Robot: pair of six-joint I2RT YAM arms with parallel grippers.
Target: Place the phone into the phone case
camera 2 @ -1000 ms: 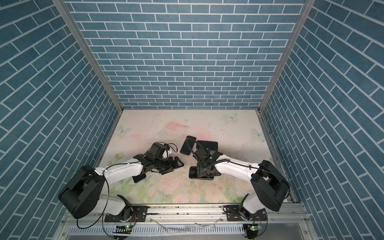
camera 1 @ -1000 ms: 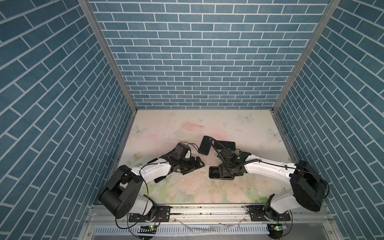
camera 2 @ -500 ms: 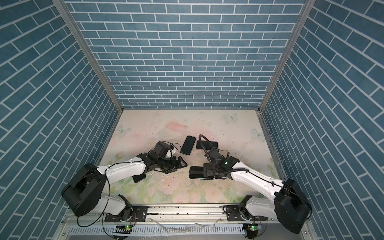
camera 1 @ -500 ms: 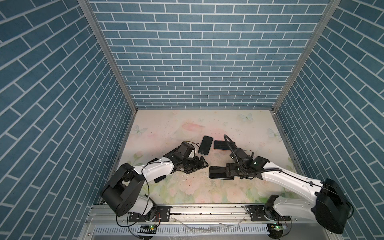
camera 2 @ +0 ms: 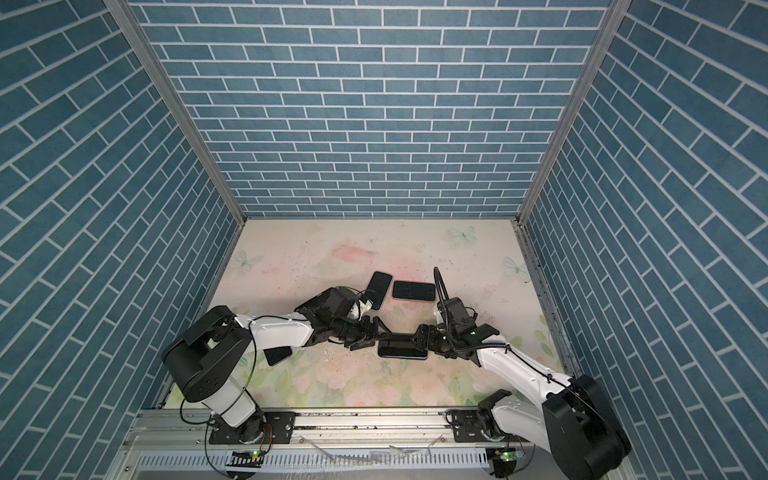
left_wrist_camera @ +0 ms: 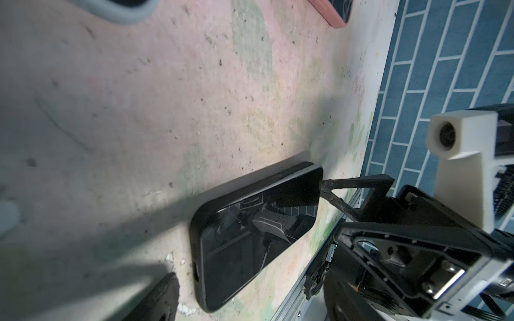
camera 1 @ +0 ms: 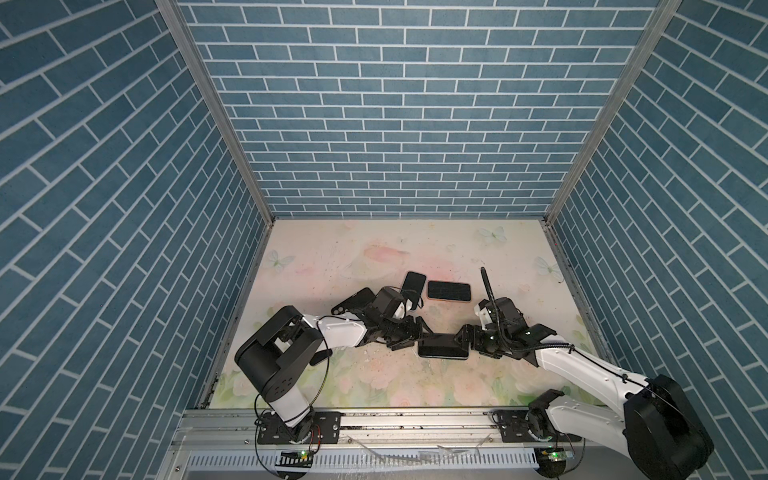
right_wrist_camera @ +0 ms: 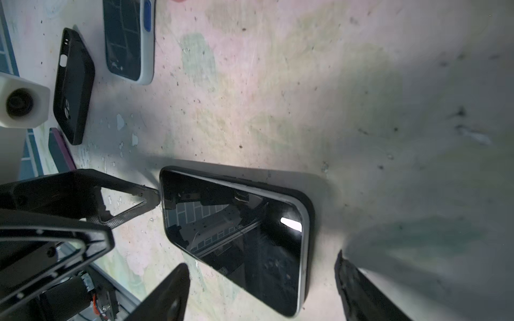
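Enclosed on left, right and far sides by walls in blue brick pattern, white joints. Aluminium posts up both far corners. Floor pale floral print, butterflies near far edge, scuffed and speckled dark. Metal rail along near edge. Even, soft light, faint shadows in both top views.

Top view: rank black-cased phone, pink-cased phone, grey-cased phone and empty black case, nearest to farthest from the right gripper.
From the right gripper, in a top view:
1. black-cased phone: at its fingertips, front centre.
2. pink-cased phone: behind it, toward the back wall.
3. grey-cased phone: just left of the pink one.
4. empty black case: farthest, well to the left.
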